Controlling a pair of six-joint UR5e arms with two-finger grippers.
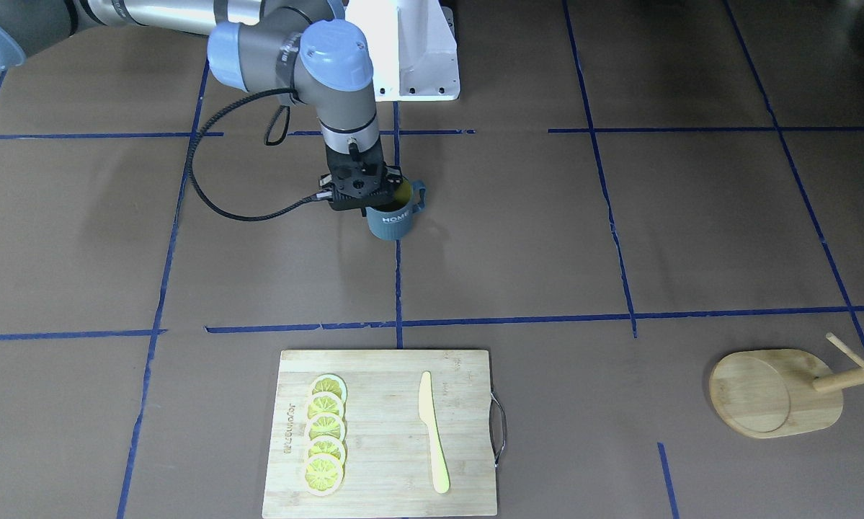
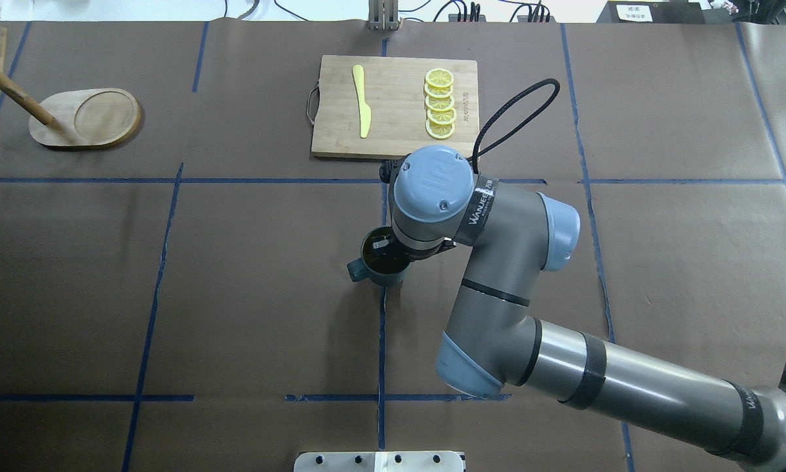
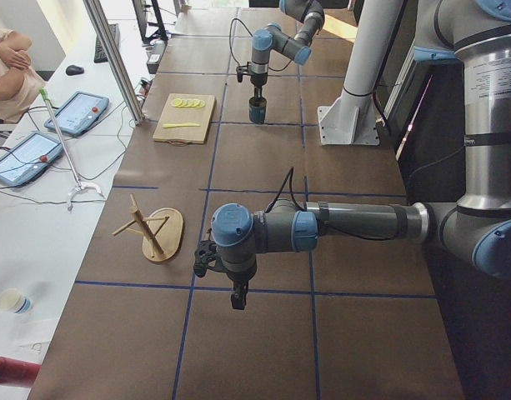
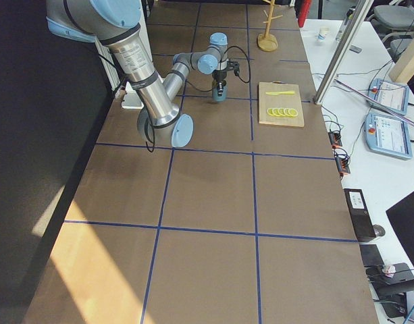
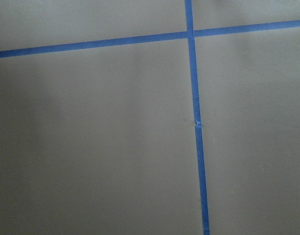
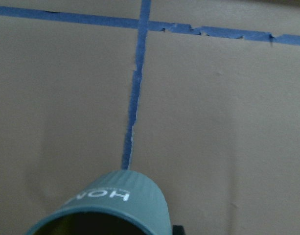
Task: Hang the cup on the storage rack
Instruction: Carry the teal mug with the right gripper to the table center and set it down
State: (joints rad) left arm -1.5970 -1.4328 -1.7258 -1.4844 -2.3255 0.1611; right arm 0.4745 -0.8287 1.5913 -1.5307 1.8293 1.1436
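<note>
The cup [image 1: 392,216] is upright near the middle of the worktop [image 1: 619,238], under the right arm. The right hand [image 1: 377,198] is clamped on the rim wall, with one finger [image 2: 379,244] inside the yellow bore and the other outside. I judge this grip is chosen to leave the loop handle [image 2: 354,269] free. The handle points toward the side of the storage rack [image 2: 84,118], which stands well apart at the far left.

I cannot tell whether the cup's base is clear of the worktop.

Only the overhead view shows the inner finger. The front-facing view gives me the HOME lettering and a rack peg [image 1: 846,349], but the wrist hides the finger.

The left hand [image 3: 237,298] shows only in the side view, near the rack. Whether its fingers are apart or together I cannot tell.

The cutting board [image 1: 381,432] lies beyond the cup.
</note>
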